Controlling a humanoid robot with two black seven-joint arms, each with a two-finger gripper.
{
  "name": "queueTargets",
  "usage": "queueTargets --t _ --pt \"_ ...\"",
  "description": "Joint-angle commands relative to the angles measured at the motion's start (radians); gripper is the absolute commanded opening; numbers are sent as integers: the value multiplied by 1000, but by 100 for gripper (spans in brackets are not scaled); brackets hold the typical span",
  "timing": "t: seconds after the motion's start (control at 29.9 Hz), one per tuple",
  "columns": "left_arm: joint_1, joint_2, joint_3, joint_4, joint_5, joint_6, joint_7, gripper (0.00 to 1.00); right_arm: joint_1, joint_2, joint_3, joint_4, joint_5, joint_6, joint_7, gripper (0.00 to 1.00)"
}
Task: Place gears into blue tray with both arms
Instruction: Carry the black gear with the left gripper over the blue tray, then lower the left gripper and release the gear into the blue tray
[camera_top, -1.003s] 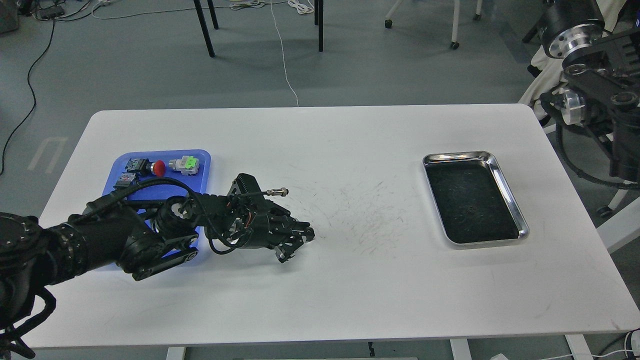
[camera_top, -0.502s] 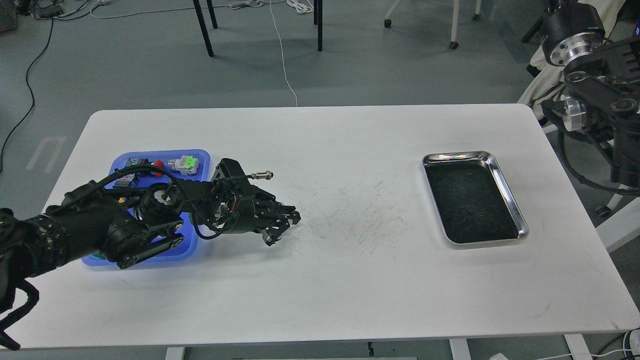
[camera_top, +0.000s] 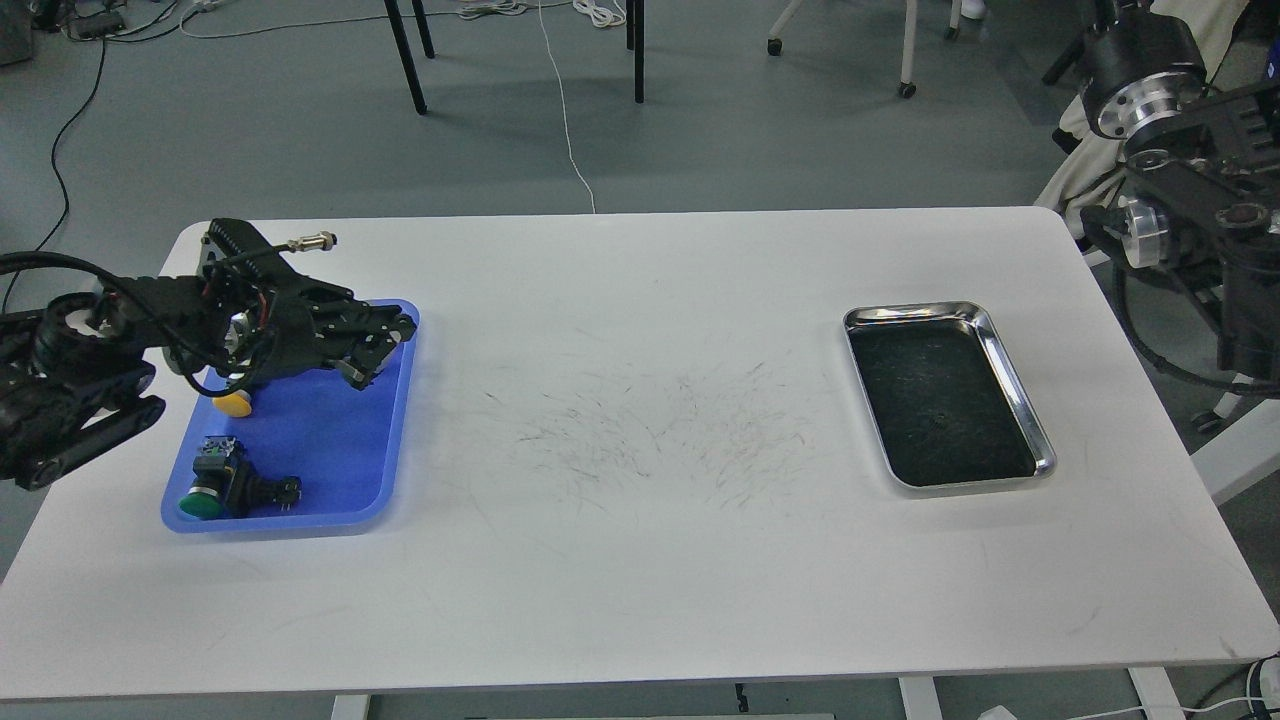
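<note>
The blue tray (camera_top: 330, 450) lies at the table's left end. My left arm comes in from the left, and its gripper (camera_top: 375, 352) hangs over the tray's far right part, fingers pointing right and down. The fingers are dark and bunched, so I cannot tell whether they are open or whether they hold anything. No gears can be made out; a tiny dark speck (camera_top: 938, 420) in the silver tray is too small to name. Only joints of my right arm (camera_top: 1190, 210) show, beyond the table's right edge; its gripper is out of view.
Push-button switches lie in the blue tray: a green-capped one (camera_top: 203, 496) at the near left and a yellow cap (camera_top: 236, 403) under my left wrist. A shiny silver tray (camera_top: 1010, 380) with a dark bottom sits at the right. Scuff marks cover the table's middle.
My left arm has swung left and back, from the table's middle to over the blue tray. It now hides the far switches and uncovers the near ones. My right arm barely moved.
</note>
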Motion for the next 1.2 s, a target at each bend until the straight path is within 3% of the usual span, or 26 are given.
queueTargets --t 0.0,0.3,0.8,1.17 --pt "41 56 0 -3 0 15 0 7 -6 4 5 7 17 3 0 95" --pt "106 76 1 4 0 47 0 7 -115 47 125 35 135 12 -15 95" --pt "155 36 0 48 2 53 0 7 -200 118 370 48 143 32 -18 95" --pt "175 -1 0 103 -18 65 0 8 -220 144 369 48 134 31 -9 95"
